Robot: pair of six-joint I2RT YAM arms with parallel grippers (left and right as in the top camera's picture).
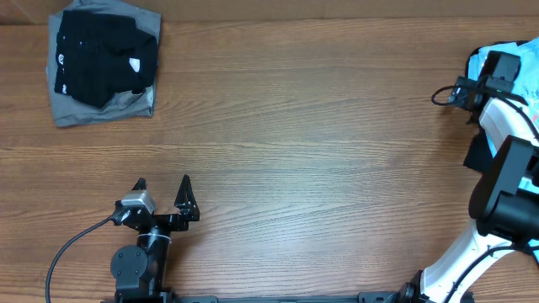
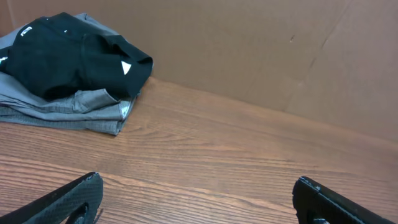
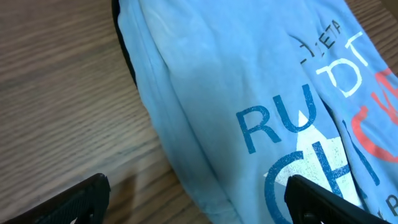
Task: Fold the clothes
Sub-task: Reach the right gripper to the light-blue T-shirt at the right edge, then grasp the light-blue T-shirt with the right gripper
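The right fingers [image 3: 78, 199] stand spread just over the light-blue T-shirt [image 3: 205, 93], likely to pinch its near edge. It lies bunched between and ahead of them, lettered blue, white and pink-red. The left fingers [image 2: 68, 199] are spread, holding nothing; well beyond them a black garment [image 2: 62, 56] sits folded on a grey garment [image 2: 74, 109], seemingly finished.

Soft, even light washes the wooden bench [image 1: 295, 126], leaving only a faint shadow under the black garment [image 2: 68, 56]. The overhead view is crisp. In the wrist views the left claw's fingers [image 2: 68, 199] sit dark and blurred at the lower edge, and the light-blue T-shirt [image 3: 205, 93] looks slightly soft.
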